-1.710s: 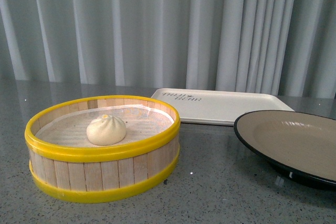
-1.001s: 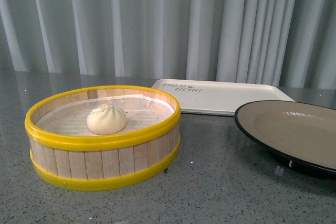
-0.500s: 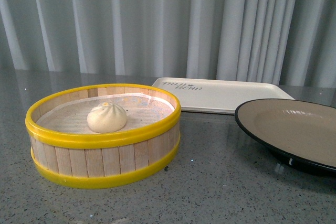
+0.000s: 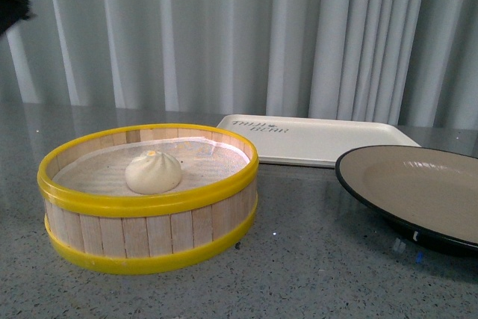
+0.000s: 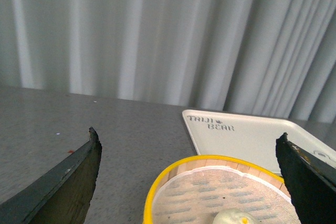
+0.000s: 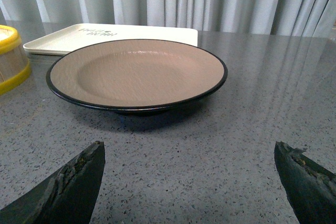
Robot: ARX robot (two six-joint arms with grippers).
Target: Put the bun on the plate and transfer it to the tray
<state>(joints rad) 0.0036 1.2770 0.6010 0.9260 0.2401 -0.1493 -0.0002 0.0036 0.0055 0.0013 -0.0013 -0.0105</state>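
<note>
Left arm (image 4: 9, 7) has appeared far left; both jaws wide, bun (image 4: 152, 172) clear of basket rim (image 4: 149, 204).

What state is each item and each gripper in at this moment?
bun: resting inside the steamer basket, not gripped.
steamer basket: uncovered, upright on the table, holding only the bun.
plate: empty, upright on the table.
tray: empty, flat on the table.
left gripper: open, holding nothing.
right gripper: open, holding nothing.
</note>
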